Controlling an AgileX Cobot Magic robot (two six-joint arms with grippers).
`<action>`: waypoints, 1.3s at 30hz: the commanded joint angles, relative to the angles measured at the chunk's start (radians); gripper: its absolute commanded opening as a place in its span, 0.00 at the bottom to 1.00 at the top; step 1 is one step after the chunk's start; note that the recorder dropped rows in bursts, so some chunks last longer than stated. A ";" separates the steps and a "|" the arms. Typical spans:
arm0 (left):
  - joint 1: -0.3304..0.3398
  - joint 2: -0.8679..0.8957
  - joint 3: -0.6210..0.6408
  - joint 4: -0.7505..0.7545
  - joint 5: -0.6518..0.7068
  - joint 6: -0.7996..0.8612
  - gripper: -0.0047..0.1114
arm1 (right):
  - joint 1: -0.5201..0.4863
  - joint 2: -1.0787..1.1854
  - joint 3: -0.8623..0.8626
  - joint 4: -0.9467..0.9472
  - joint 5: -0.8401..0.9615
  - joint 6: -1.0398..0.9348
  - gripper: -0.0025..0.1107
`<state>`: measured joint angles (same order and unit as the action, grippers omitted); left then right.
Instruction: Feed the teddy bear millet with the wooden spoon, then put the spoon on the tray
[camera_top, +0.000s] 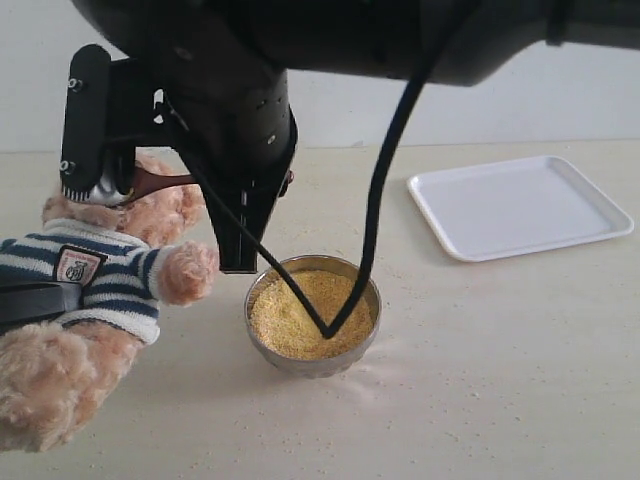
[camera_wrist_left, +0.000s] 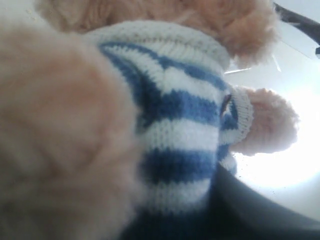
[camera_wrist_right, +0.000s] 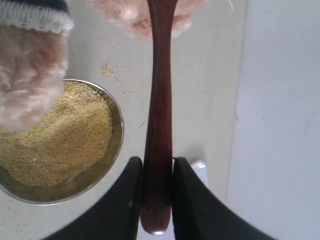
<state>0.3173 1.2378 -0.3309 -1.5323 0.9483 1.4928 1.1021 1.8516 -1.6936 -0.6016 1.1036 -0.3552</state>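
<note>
Wooden spoon (camera_wrist_right: 159, 100) sits by the butt of its handle between the two black fingers of the right claw (camera_wrist_right: 157, 167), which are drawn in tight against it on both sides. The spoon's other end is up at the furry face of the teddy bear (camera_top: 110, 270), on the left of the bench (camera_top: 500, 390). The left claw (camera_top: 40, 298) holds the bear by its striped middle, with one dark finger showing across the shirt. Just right of the bear's paw stands a steel bowl (camera_top: 313, 362) heaped with millet (camera_top: 300, 320), and a few grains are scattered around it. The tray (camera_top: 520, 205) lies far right, well apart from the bowl.
</note>
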 joint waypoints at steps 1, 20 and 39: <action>0.001 -0.007 0.000 -0.019 0.018 0.004 0.08 | 0.031 0.018 -0.006 -0.093 0.011 -0.006 0.02; 0.001 -0.007 0.000 -0.019 0.018 0.004 0.08 | 0.154 0.033 0.083 -0.464 0.117 0.166 0.02; 0.001 -0.007 0.000 -0.019 0.018 0.004 0.08 | 0.196 0.033 0.126 -0.571 0.117 0.361 0.02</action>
<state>0.3173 1.2378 -0.3309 -1.5341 0.9483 1.4928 1.2980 1.8926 -1.5698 -1.1517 1.2149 -0.0142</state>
